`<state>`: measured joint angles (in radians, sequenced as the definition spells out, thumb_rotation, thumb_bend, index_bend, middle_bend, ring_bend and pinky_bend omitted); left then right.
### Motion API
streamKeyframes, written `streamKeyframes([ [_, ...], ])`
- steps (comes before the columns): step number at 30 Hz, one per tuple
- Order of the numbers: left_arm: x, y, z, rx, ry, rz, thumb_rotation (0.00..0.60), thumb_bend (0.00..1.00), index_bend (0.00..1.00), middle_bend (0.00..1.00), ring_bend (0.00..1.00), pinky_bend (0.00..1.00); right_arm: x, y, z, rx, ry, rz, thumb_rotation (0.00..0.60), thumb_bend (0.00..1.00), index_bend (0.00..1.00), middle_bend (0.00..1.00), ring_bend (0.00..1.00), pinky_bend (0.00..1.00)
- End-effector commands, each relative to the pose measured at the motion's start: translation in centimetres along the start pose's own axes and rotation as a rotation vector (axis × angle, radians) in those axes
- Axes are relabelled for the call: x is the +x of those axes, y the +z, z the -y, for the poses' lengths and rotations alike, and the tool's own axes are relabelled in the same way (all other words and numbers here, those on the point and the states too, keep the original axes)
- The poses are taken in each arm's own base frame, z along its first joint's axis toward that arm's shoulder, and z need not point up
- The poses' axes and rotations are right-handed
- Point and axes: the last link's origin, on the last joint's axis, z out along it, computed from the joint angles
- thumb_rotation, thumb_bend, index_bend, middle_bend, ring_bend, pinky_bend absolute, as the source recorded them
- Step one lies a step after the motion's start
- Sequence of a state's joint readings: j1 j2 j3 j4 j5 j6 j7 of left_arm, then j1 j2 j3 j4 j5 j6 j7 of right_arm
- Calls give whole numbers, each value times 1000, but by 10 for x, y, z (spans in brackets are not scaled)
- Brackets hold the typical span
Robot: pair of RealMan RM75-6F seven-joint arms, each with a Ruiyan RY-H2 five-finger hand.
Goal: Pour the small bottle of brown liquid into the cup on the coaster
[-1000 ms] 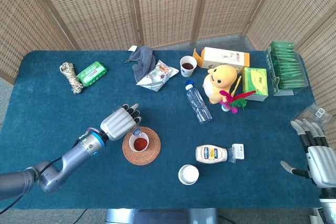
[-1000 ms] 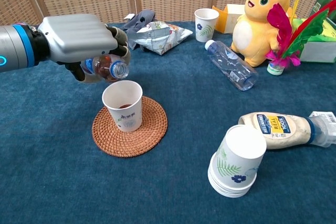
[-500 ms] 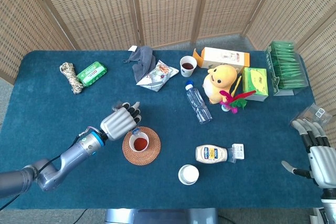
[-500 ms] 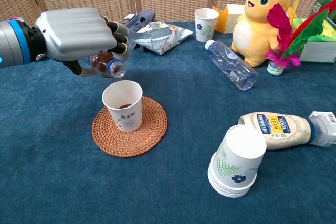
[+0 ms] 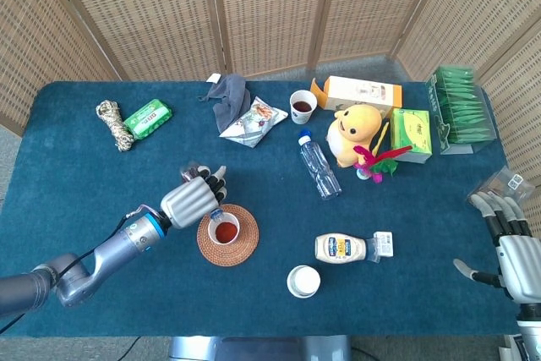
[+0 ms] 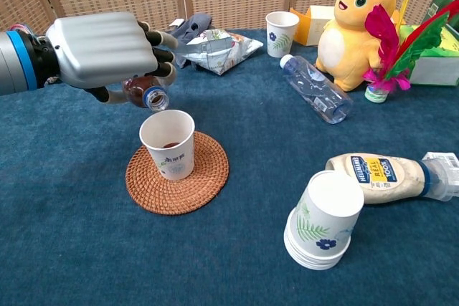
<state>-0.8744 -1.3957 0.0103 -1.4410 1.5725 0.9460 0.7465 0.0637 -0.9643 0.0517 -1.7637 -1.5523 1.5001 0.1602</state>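
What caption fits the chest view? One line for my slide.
Left hand tips small bottle above the cup on the coaster.

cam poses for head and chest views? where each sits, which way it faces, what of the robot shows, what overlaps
Head view: high above the near table edge, looking steeply down on the whole blue table; shows the left arm and left hand, plus the right hand at the right edge.
Chest view: well above the table, looking down at a slant, facing across toward the wicker screens; shows only the left hand.
Shared: left hand holding the small bottle tilted over the cup on the coaster.
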Motion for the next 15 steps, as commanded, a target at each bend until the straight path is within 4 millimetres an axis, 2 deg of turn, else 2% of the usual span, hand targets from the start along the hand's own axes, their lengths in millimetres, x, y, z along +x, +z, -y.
streamKeyframes([
  [1, 1, 0, 0, -8, 14, -9, 600, 479, 373, 337, 164, 397, 0, 0, 0, 0, 2, 0, 600, 0, 0, 0, 0, 0],
  [15, -1, 0, 1, -26, 95, -45, 600, 481, 383, 350, 173, 375, 0, 0, 0, 1, 11, 5, 600, 0, 0, 0, 0, 0],
])
